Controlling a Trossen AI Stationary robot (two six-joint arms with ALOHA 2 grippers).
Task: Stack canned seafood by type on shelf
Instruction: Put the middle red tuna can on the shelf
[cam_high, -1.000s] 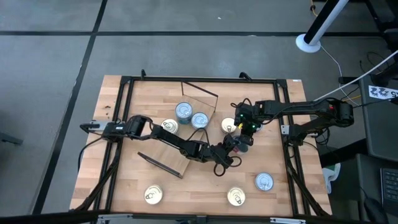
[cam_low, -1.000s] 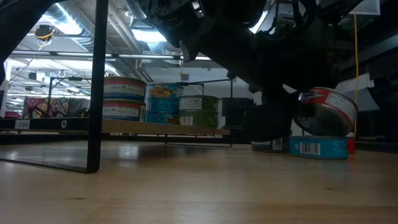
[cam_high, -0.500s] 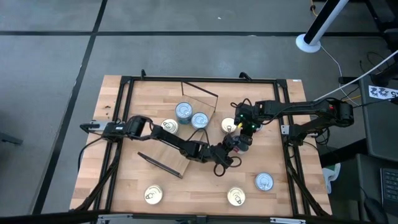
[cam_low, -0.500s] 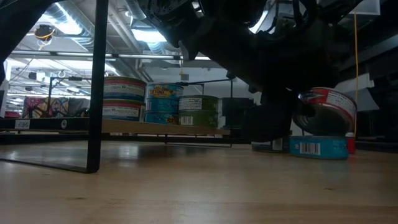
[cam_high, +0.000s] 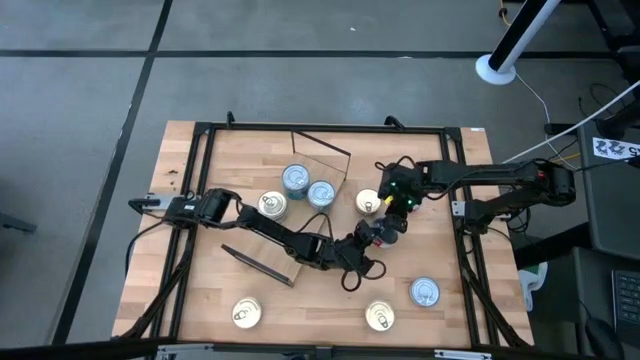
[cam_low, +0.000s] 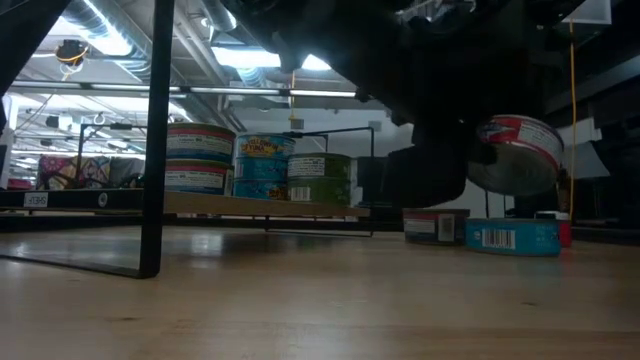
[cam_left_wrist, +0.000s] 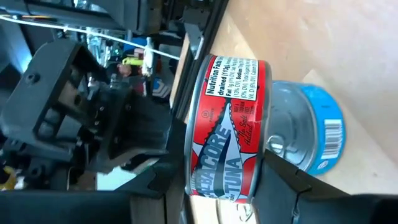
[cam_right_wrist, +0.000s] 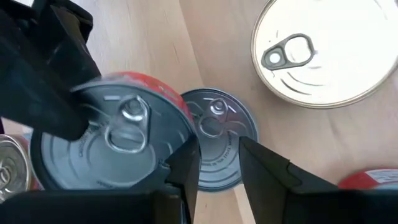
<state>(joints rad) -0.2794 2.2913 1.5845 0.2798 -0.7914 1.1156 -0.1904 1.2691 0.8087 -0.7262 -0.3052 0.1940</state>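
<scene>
The left end effector (cam_high: 377, 236) is reaching toward the middle of the surface (cam_high: 200, 290) and is gripping a red-labelled tuna tin (cam_left_wrist: 227, 127) by its flat ends, one finger (cam_left_wrist: 292, 183) pressing the lid. In the low view this tin (cam_low: 518, 152) is hanging tilted, clear of the wood, above a blue-labelled tin (cam_low: 511, 236) that is resting flat. The left wrist view is showing that blue tin (cam_left_wrist: 311, 134) just beyond the held one.

The right end effector (cam_high: 398, 205) is hovering just beside the left one. Its fingers (cam_right_wrist: 264, 163) are standing narrowly apart above a grey-lidded tin (cam_right_wrist: 217, 134) and are opening with nothing between them.

On the shelf (cam_low: 260, 206), several tins are standing together: a stack of two (cam_low: 198, 158) at one end, a teal-labelled one (cam_low: 262, 158) beside it, and a green-labelled one (cam_low: 320, 178) next.

A gold-lidded tin (cam_high: 370, 204) is lying near the right end effector. Three further tins (cam_high: 246, 313) (cam_high: 379, 317) (cam_high: 425, 292) are lying well apart along the near edge of the surface.
</scene>
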